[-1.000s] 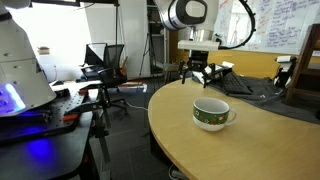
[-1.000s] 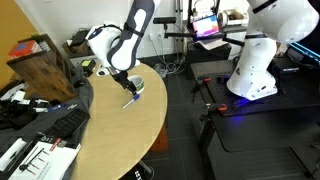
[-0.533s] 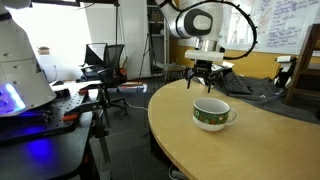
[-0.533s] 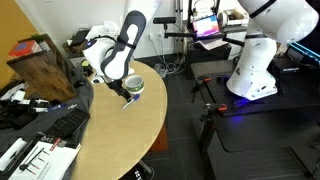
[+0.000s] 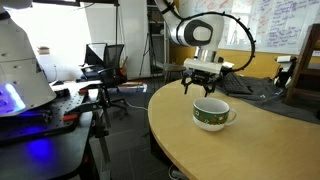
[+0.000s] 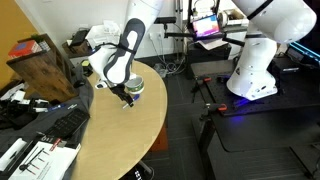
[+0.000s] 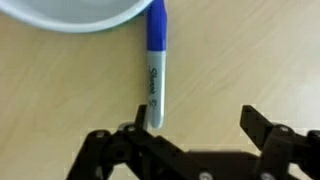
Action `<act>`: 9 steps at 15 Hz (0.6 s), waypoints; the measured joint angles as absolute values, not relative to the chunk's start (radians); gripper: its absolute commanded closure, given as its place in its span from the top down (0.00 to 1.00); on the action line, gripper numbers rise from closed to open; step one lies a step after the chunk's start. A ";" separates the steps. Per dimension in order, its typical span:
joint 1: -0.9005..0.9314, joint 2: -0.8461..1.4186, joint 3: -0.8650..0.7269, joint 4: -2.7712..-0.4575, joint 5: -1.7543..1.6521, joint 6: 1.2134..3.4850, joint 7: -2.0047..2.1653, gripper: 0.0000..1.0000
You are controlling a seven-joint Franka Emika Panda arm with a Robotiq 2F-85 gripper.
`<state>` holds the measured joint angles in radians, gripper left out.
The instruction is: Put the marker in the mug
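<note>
The marker [image 7: 155, 70] is a pale stick with a blue cap. It lies flat on the wooden table, its capped end right beside the white rim of the mug [image 7: 75, 12]. In the wrist view my gripper [image 7: 195, 120] is open and empty above the table. Its left finger stands at the marker's pale end and its right finger is well off to the side. In both exterior views the gripper [image 5: 203, 82] [image 6: 126, 94] hangs low next to the green patterned mug [image 5: 211, 114] [image 6: 135, 86]. The marker is hidden in one of those views.
The round wooden table [image 5: 250, 145] [image 6: 110, 140] carries dark clutter and a keyboard at its far side [image 6: 55, 125]. A white robot body [image 6: 260, 50] and office chairs [image 5: 105, 65] stand beyond the table's edge.
The arm has swung toward the mug and come down. The gripper now hangs close beside it, over the spot where the marker lies.
</note>
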<state>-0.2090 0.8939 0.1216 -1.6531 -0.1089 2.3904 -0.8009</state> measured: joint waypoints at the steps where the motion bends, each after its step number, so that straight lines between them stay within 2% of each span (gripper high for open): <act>1: -0.209 0.905 0.122 -1.647 -0.109 2.394 -0.801 0.94; 2: -0.209 0.915 0.122 -1.641 -0.109 2.398 -0.801 0.91; 4: -0.209 0.931 0.122 -1.628 -0.109 2.403 -0.801 0.78; 7: -0.212 0.950 0.122 -1.607 -0.109 2.403 -0.799 0.69; 8: -0.213 0.957 0.121 -1.600 -0.109 2.403 -0.798 0.73; 9: -0.215 0.964 0.121 -1.591 -0.109 2.403 -0.797 0.73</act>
<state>-0.2147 0.9636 0.1207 -1.5909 -0.1091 2.4033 -0.7974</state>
